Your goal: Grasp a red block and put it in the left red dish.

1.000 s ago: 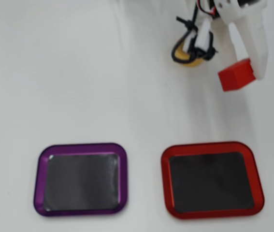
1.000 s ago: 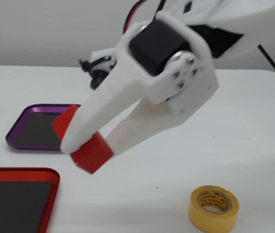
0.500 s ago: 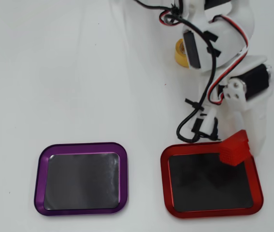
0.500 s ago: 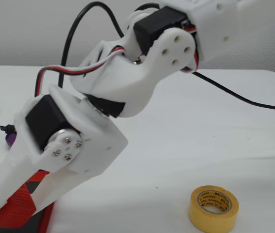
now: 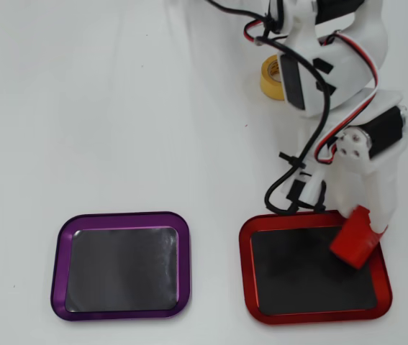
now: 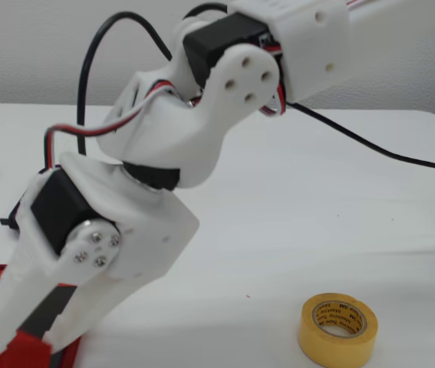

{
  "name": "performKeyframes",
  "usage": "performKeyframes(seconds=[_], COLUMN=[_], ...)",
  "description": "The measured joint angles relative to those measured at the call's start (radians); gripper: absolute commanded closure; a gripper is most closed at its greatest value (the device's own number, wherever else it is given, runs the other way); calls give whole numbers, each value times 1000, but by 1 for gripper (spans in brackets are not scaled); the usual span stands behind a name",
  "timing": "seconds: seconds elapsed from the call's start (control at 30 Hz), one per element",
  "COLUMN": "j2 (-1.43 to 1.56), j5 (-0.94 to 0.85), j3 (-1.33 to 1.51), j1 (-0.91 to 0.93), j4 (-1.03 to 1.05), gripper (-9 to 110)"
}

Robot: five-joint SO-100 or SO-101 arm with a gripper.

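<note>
Pincer (image 5: 362, 233) is closed on the red block (image 5: 355, 239), holding it over the right edge of the red dish (image 5: 314, 313) in the overhead view. Purple tray (image 5: 121, 313) lies well apart to the left; yellow tape roll (image 6: 337, 328) sits on the worktop (image 5: 117, 108).

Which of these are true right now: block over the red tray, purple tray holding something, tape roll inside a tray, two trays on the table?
1. The red block is over the red tray's right side, at the end effector. True.
2. The purple tray holds something. False: it is empty.
3. The yellow tape roll lies inside a tray. False: it lies on the table, apart from both.
4. Two trays are on the table. True.
</note>
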Motion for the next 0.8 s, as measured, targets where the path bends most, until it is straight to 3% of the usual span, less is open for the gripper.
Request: performKeyframes(seconds=[0.33, 0.6, 0.7, 0.8], j2=[0, 0, 2, 35], j5=[0, 2, 66, 144], j3=[-285, -683, -844, -887], j1=[32, 44, 37, 40], j4=[322, 842, 1008, 1048], gripper=[88, 88, 88, 88])
